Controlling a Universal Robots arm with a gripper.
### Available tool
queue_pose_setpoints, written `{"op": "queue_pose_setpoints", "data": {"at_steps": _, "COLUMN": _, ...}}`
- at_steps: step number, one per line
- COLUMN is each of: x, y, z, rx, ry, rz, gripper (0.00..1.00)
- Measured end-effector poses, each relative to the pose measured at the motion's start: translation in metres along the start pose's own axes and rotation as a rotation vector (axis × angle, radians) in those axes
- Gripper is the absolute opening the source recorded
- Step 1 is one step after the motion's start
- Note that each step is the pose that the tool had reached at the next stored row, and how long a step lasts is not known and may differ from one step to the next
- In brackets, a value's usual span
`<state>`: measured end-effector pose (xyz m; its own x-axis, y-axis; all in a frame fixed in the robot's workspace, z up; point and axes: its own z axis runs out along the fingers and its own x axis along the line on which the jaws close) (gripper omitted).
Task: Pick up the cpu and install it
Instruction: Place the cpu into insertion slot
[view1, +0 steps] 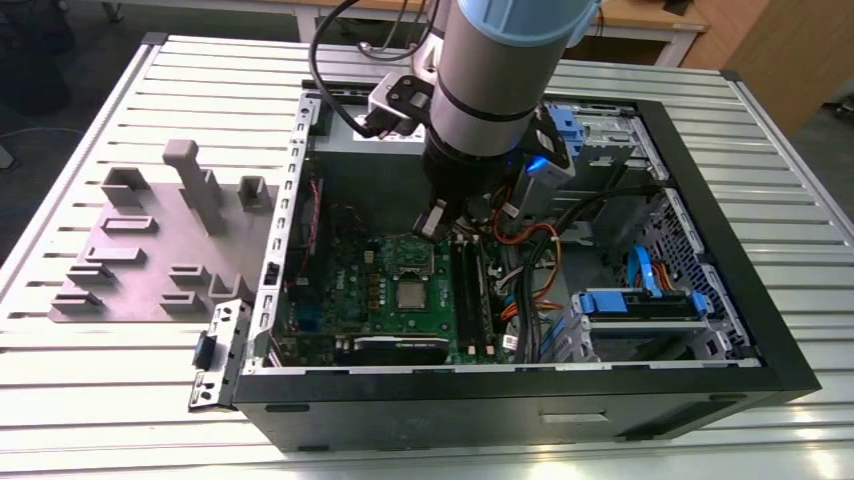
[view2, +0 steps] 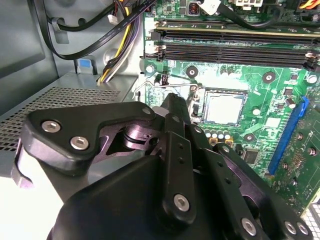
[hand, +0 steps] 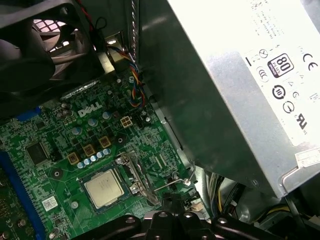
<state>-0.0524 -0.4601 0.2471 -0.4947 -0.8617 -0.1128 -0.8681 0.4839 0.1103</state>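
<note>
Inside the open computer case (view1: 747, 330) on the slatted table (view1: 134, 400), the cpu (view1: 411, 294) lies flat in the socket on the green motherboard (view1: 350, 290), silvery top face up. It is square, so no long axis; its edges run parallel to the socket frame. In both wrist views it appears seated in the socket: (view2: 223, 108), (hand: 105, 188). The socket's wire lever (hand: 176, 183) stands beside it.

Gripper (view1: 435, 222) hangs above the board, apart from the cpu, holding nothing. In the second wrist view the fingertips (view2: 173, 107) look pressed together, so it reads as clenched. Near its tip lie the memory slots (view2: 230, 47). The power supply (hand: 235, 85) sits close alongside. A grey tray (view1: 147, 250) with raised blocks lies on the table at the exterior view's left
</note>
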Motion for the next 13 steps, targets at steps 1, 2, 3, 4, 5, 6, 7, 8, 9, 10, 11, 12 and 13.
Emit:
{"op": "queue_pose_setpoints", "data": {"at_steps": 1, "x": 0.0004, "y": -0.0002, "z": -0.0001, "rx": 0.0000, "ry": 0.0002, "rz": 0.000, "gripper": 0.11}}
{"op": "queue_pose_setpoints", "data": {"at_steps": 2, "x": 0.0007, "y": -0.0004, "z": -0.0001, "rx": 0.0000, "ry": 0.0001, "rz": 0.000, "gripper": 0.11}}
{"op": "queue_pose_setpoints", "data": {"at_steps": 3, "x": 0.0010, "y": -0.0005, "z": -0.0002, "rx": -0.0001, "ry": 0.0001, "rz": 0.000, "gripper": 0.11}}
{"op": "queue_pose_setpoints", "data": {"at_steps": 4, "x": 0.0012, "y": -0.0006, "z": -0.0002, "rx": 0.0000, "ry": 0.0001, "rz": 0.000, "gripper": 0.11}}
{"op": "queue_pose_setpoints", "data": {"at_steps": 5, "x": 0.0015, "y": -0.0008, "z": -0.0003, "rx": 0.0000, "ry": 0.0002, "rz": 0.000, "gripper": 0.11}}
{"op": "queue_pose_setpoints", "data": {"at_steps": 6, "x": 0.0017, "y": -0.0009, "z": -0.0003, "rx": 0.0000, "ry": 0.0001, "rz": 0.000, "gripper": 0.11}}
{"op": "queue_pose_setpoints", "data": {"at_steps": 7, "x": 0.0019, "y": -0.0010, "z": -0.0004, "rx": 0.0000, "ry": 0.0001, "rz": 0.000, "gripper": 0.11}}
{"op": "queue_pose_setpoints", "data": {"at_steps": 8, "x": 0.0021, "y": -0.0011, "z": -0.0004, "rx": 0.0000, "ry": 0.0001, "rz": 0.000, "gripper": 0.11}}
{"op": "queue_pose_setpoints", "data": {"at_steps": 9, "x": 0.0023, "y": -0.0012, "z": -0.0005, "rx": 0.0000, "ry": 0.0002, "rz": 0.000, "gripper": 0.11}}
{"op": "queue_pose_setpoints", "data": {"at_steps": 10, "x": 0.0024, "y": -0.0013, "z": -0.0005, "rx": 0.0000, "ry": 0.0002, "rz": 0.000, "gripper": 0.11}}
{"op": "queue_pose_setpoints", "data": {"at_steps": 11, "x": 0.0032, "y": -0.0017, "z": -0.0006, "rx": 0.0008, "ry": 0.0017, "rz": 0.000, "gripper": 0.11}}
{"op": "queue_pose_setpoints", "data": {"at_steps": 12, "x": 0.0037, "y": -0.0020, "z": -0.0007, "rx": 0.0010, "ry": 0.0019, "rz": 0.000, "gripper": 0.11}}
{"op": "queue_pose_setpoints", "data": {"at_steps": 13, "x": 0.0038, "y": -0.0021, "z": -0.0007, "rx": 0.0010, "ry": 0.0019, "rz": 0.000, "gripper": 0.11}}
